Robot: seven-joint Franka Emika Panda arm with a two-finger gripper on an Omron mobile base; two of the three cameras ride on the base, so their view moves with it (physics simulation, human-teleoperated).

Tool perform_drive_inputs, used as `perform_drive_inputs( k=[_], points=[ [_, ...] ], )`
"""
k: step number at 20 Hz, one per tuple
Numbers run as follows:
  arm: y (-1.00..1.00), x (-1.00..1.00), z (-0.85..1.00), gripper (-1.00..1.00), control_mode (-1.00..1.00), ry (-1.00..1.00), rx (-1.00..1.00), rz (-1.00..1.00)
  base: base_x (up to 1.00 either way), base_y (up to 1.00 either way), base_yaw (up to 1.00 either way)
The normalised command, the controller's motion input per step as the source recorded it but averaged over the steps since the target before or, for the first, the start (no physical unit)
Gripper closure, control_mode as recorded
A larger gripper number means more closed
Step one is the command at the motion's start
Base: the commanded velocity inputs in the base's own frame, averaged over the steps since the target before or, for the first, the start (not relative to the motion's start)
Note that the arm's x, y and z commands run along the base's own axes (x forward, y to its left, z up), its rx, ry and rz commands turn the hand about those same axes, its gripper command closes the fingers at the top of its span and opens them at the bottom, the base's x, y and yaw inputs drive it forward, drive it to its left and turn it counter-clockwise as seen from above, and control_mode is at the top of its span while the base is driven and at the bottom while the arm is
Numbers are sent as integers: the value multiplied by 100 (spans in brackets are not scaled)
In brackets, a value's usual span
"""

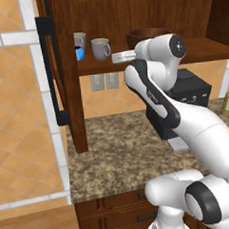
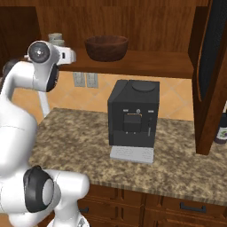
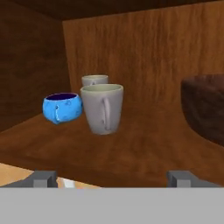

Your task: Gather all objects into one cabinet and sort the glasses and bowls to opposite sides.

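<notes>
Left base: mugs point(image 1: 100, 48) on the shelf's left, bowl point(image 1: 145, 36) right. Right base: bowl point(image 2: 106, 47) looks stiff, light; I'd take its rim. Hand view: gripper point(image 3: 112, 178) wide apart, empty, facing the mugs point(image 3: 102, 107).
</notes>
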Motion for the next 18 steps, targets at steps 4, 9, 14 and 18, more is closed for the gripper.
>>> perform_drive_inputs(
  k=[4, 9, 14, 18],
  points=[
    [-39, -69, 34, -100, -100, 0, 1, -12, 0, 0, 0],
    [-39, -74, 27, -100, -100, 0, 0, -12, 0, 0, 0],
    [-66, -93, 9, -100, -100, 0, 0, -5, 0, 0, 0],
    [-29, -100, 1, -100, -100, 0, 0, -7, 0, 0, 0]
  ],
)
